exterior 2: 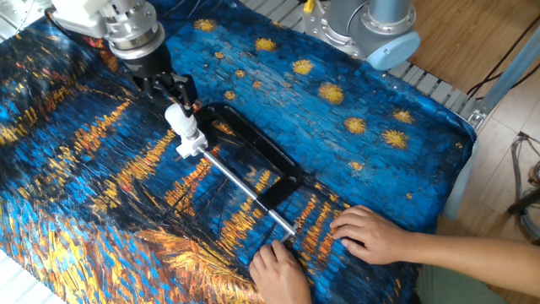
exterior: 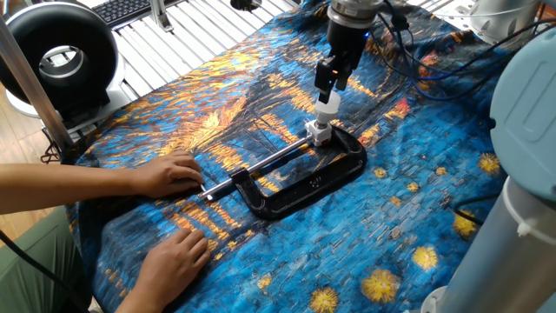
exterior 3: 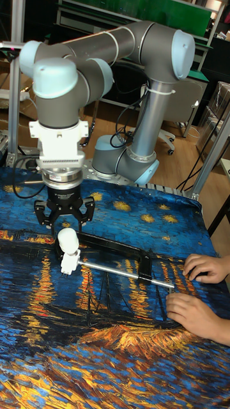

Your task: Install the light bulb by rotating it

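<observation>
The small white light bulb [exterior: 328,105] stands upright in the white socket block [exterior: 318,133], which is held at the end of a black C-clamp [exterior: 306,181]. In the other fixed view the light bulb [exterior 2: 180,121] sits just below my fingertips. My gripper [exterior 3: 64,222] hovers directly over the light bulb [exterior 3: 66,240], open, fingers spread to either side of its top and apart from it. It shows the same way as the gripper [exterior: 330,80] and the gripper [exterior 2: 173,88].
A person's two hands [exterior: 169,175] [exterior: 176,257] rest on the cloth at the clamp's screw rod [exterior: 261,165]. A black ring device [exterior: 56,56] stands at the far left. Cables [exterior: 434,61] lie behind the arm.
</observation>
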`<state>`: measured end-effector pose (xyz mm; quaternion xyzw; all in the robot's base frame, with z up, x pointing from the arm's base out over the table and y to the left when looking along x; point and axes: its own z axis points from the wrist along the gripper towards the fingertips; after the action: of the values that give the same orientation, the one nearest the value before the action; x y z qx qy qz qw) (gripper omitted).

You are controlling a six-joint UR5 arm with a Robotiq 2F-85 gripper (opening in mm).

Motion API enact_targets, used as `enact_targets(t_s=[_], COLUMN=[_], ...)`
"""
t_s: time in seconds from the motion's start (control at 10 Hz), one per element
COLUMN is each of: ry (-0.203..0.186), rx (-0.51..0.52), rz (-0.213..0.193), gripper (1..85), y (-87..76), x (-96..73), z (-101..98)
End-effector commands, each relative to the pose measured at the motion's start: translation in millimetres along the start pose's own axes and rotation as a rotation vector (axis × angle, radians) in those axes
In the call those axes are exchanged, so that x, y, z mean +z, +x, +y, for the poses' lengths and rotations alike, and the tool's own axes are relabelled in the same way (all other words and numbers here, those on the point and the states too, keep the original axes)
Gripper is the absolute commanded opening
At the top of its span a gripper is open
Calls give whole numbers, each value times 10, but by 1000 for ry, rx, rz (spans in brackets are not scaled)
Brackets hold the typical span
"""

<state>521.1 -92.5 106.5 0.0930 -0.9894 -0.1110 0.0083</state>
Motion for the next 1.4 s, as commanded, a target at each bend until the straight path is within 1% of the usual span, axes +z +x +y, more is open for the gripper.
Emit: enact_targets(t_s=[0.0,0.3,0.6,0.8,1.2,1.3], ry=[-44,-60,-61,-63,-53,-49], rx=[-12,-15,-17,-12,11,22], rz=[-25,-39,-49,-52,-51,-51], gripper=[613,610,603,583,497,450], y=[-13,-20,-18,-9,1,-2], x=[19,52,100,120,137,131], z=[11,12,-1,-1,-4,-1])
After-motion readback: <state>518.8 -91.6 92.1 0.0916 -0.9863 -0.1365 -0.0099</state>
